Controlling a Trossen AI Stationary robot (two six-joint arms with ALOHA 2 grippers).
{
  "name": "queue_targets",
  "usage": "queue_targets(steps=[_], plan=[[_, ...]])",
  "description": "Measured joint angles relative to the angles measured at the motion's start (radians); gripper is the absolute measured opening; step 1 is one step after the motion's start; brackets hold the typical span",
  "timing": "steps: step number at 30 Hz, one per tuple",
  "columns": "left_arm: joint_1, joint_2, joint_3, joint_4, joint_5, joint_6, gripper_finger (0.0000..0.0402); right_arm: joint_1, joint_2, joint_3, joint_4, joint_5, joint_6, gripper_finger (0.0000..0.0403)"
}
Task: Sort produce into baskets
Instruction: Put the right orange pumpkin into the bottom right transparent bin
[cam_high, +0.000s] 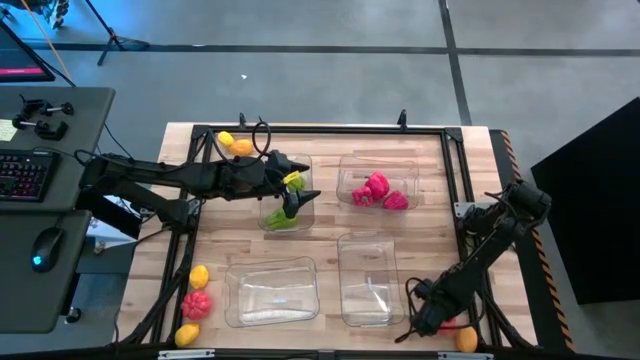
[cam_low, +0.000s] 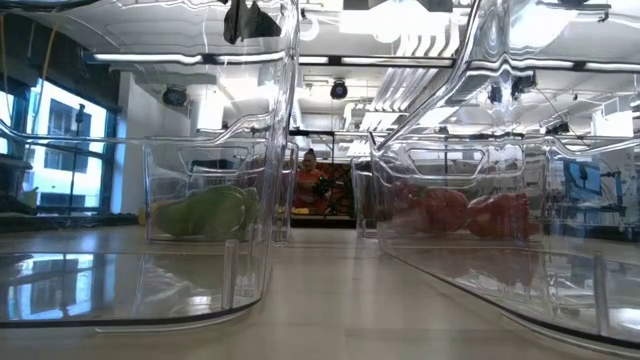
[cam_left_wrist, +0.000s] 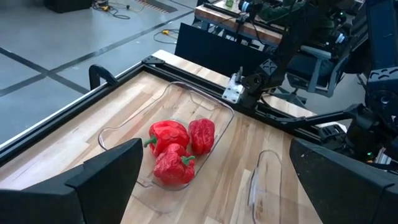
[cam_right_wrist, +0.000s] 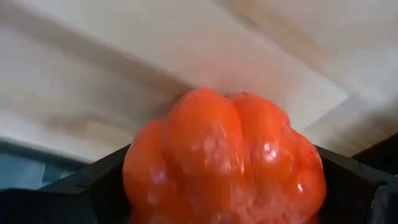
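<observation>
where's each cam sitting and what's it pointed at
High: overhead, straight down on the table, both arms in view.
Low: at tabletop height, looking level through the clear bins; no arm clearly shows.
Left wrist: past its own open fingers at the red peppers.
Right wrist: close on a red pepper.
Shared: high also shows those red peppers.

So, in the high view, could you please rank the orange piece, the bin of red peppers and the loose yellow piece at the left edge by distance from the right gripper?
1. orange piece: right at the right gripper, by the table's near right corner.
2. bin of red peppers: far side, right of centre.
3. loose yellow piece: left edge, across the table.
</observation>
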Motion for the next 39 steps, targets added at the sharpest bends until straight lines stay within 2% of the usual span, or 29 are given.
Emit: queue_targets(steps=[4, 8, 17, 21, 28, 33, 36, 39], plan=[[0.000, 0.000, 0.000, 0.007, 0.000, 0.001, 0.0394, -0.005, -0.003, 0.000, 0.014, -0.061, -0.058, 0.0369], [0.000, 0.000, 0.000, 0.007, 0.000, 0.021, 0.0394, -0.006, -0.039, 0.029, 0.005, -0.069, -0.115, 0.0367], [0.008, 0.000, 0.000, 0.007, 0.000, 0.035, 0.0394, -0.034, -0.221, 0.153, -0.086, 0.127, -0.202, 0.0352], [0.013, 0.000, 0.027, -0.004, 0.004, 0.036, 0.0394, -0.058, -0.305, 0.229, -0.158, 0.305, -0.250, 0.0350], [0.021, -0.028, 0.105, -0.056, 0.072, 0.070, 0.0394, -0.135, -0.399, 0.280, -0.189, 0.833, -0.341, 0.0353], [0.021, -0.095, 0.138, -0.149, 0.081, 0.080, 0.0394, -0.166, -0.409, 0.279, -0.180, 1.122, -0.398, 0.0355], [0.021, -0.140, 0.138, -0.186, 0.081, 0.064, 0.0394, -0.185, -0.405, 0.266, -0.179, 1.211, -0.408, 0.0355], [0.010, -0.175, 0.121, -0.188, 0.081, 0.020, 0.0394, -0.208, -0.397, 0.248, -0.179, 1.215, -0.408, 0.0355]])
